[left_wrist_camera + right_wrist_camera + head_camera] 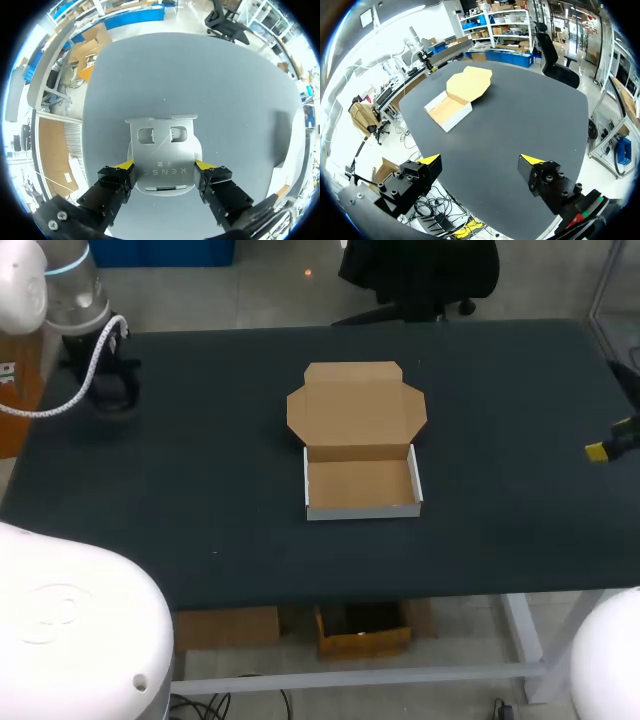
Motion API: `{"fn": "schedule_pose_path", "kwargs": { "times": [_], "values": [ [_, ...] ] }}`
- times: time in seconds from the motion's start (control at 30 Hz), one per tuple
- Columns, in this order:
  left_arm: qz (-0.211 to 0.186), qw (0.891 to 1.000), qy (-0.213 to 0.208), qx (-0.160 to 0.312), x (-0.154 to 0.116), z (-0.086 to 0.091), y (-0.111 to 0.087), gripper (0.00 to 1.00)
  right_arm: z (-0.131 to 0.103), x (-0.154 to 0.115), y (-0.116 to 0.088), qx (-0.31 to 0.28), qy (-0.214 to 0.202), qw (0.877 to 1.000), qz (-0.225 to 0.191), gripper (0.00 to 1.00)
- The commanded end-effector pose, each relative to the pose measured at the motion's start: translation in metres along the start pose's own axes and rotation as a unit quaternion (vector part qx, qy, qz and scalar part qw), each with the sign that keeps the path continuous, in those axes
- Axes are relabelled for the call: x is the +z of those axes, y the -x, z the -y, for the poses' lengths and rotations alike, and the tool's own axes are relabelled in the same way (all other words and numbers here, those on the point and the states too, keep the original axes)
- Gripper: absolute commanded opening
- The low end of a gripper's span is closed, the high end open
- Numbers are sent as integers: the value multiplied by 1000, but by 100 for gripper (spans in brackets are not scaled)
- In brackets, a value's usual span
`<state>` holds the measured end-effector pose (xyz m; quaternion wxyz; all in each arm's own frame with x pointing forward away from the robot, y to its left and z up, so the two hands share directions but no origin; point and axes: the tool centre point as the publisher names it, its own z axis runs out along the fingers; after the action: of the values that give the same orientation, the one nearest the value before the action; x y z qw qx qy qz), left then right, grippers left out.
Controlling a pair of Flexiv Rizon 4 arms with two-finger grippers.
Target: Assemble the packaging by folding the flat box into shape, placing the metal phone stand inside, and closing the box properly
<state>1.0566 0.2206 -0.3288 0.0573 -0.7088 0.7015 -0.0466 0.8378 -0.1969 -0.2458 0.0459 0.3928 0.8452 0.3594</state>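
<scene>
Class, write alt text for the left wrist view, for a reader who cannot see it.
A silver metal phone stand is held flat above the dark table, gripped by the left hand, whose two yellow-tipped fingers press against its opposite sides. The stand has two cutouts near its far edge, which is bent up into a lip.

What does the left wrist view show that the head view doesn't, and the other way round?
Only the left wrist view shows the metal phone stand, gripped from both sides by the left gripper. Only the head view shows the whole box, folded into shape with its lid open, at the middle of the table. Both show the dark table.
</scene>
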Motion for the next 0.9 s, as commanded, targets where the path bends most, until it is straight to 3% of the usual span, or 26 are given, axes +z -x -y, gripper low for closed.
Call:
{"fn": "schedule_pose_path", "kwargs": {
  "times": [0.03,0.07,0.53,0.9],
  "values": [
    [6,1000,-12,9,-9,-10,-10,0,5,-2,-1,-21,-5,1000,-17,100],
    [3,1000,-11,15,-10,-11,-12,0,5,0,-2,-30,-19,999,-13,100],
    [5,999,-16,37,-20,-25,-29,0,5,0,-2,-30,-19,999,-13,100],
    [6,998,-18,55,-30,-33,-46,0,-1,10,-9,-144,21,989,-19,100]
  ]
}}
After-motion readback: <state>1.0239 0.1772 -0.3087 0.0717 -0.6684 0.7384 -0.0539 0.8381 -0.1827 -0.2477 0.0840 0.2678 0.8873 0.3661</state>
